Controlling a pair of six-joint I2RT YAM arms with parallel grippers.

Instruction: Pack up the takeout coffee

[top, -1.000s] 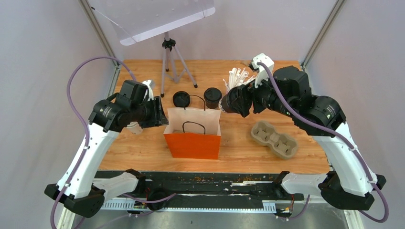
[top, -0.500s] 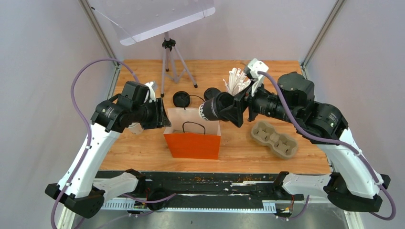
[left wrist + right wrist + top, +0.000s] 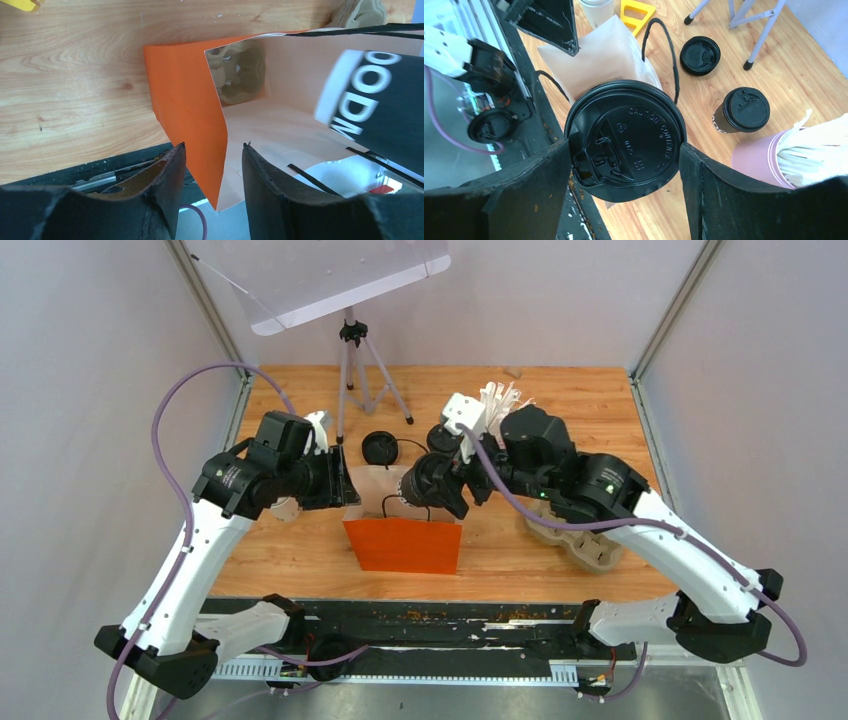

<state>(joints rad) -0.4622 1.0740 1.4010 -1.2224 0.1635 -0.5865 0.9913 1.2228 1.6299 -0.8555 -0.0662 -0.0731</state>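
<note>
My right gripper (image 3: pixel 432 488) is shut on a takeout coffee cup (image 3: pixel 417 482) with a black lid (image 3: pixel 626 125) and a black sleeve. It holds the cup tilted over the open mouth of the orange paper bag (image 3: pixel 403 544). In the left wrist view the cup (image 3: pixel 380 95) hangs over the bag's pale inside (image 3: pixel 280 125). A second lidded cup (image 3: pixel 743 110) stands on the table behind the bag. My left gripper (image 3: pixel 214 146) is open, its fingers on either side of the bag's left wall (image 3: pixel 185 100), with gaps showing.
A loose black lid (image 3: pixel 379 448) lies behind the bag. A pink cup of white straws (image 3: pixel 769 152) stands at the back. The brown pulp tray (image 3: pixel 590 545) lies right of the bag, partly under my right arm. A tripod (image 3: pixel 352 370) stands at the back left.
My right gripper has carried the cup leftward from beside the straws to over the bag's mouth. The left gripper has stayed at the bag's left edge.
</note>
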